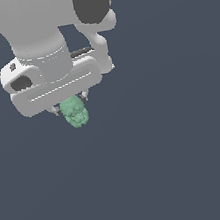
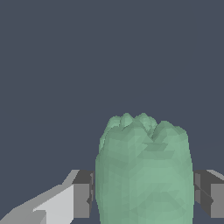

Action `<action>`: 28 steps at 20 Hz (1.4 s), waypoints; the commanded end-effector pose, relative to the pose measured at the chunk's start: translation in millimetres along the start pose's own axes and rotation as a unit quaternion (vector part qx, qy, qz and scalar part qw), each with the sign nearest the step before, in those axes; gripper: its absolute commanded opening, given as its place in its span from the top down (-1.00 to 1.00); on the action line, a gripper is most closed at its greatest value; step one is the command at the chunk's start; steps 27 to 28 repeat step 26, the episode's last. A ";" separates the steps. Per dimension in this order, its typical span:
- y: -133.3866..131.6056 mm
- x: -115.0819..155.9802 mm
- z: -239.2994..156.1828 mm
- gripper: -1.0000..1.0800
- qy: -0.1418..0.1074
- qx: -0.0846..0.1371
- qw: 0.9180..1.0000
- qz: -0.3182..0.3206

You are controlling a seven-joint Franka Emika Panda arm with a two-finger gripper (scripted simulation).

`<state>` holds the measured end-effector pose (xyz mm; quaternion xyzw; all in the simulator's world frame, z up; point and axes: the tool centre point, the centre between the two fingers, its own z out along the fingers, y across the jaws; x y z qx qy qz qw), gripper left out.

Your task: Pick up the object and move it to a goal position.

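Exterior view: 1 white Panda arm (image 1: 42, 27) reaches down into the frame, ending in a broad white gripper body with the gripper (image 1: 72, 107) below it. The object (image 1: 75, 111), a small pale mint-green blob with a bumpy surface, sits directly under the gripper body, between the 2 fingers (image 1: 56, 111), of which only short dark tips show on either side of it. The blob's upper end lies up against the underside of the gripper body, and its lower end projects beyond the fingertips. Behind everything is a uniform dark slate-blue ground; whether this is the counter, and whether the object touches it, cannot be told.

Wrist view: the object (image 2: 144, 175) fills the space between the 2 fingers (image 2: 83, 194), its lumpy crown extending past their tips. The grey pad of 1 finger meets its flank on 1 side; the other pad (image 2: 210, 194) stands just beside the opposite flank, with contact not clearly resolved. The fingers are closed to roughly the width of the blob and appear to grip it.
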<state>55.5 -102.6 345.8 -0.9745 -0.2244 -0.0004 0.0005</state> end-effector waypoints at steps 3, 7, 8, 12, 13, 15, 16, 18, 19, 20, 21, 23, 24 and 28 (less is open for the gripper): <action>16.0 3.8 -20.2 1.00 0.000 0.000 1.000 0.000; 28.1 7.1 -35.2 1.00 0.000 0.000 1.000 0.000; 30.8 7.8 -38.4 1.00 0.000 0.000 1.000 0.000; 39.2 10.2 -48.7 1.00 0.000 0.000 1.000 0.000; 40.8 10.7 -50.7 1.00 0.000 0.000 1.000 0.000; 43.6 11.6 -54.0 1.00 0.000 0.000 1.000 0.000; 44.8 12.0 -55.4 1.00 0.000 0.000 1.000 0.000; 46.7 12.6 -57.8 1.00 0.000 0.000 1.000 0.000; 47.5 12.9 -58.7 1.00 0.000 0.000 1.000 0.000; 48.1 13.1 -59.5 1.00 0.000 0.000 1.000 0.000; 48.7 13.3 -60.2 1.00 0.000 0.000 1.000 0.000; 49.5 13.6 -61.1 1.00 0.000 0.000 1.000 0.000; 49.7 13.7 -61.4 1.00 0.000 0.000 1.000 0.000; 49.9 13.8 -61.6 1.00 0.000 0.000 1.000 0.000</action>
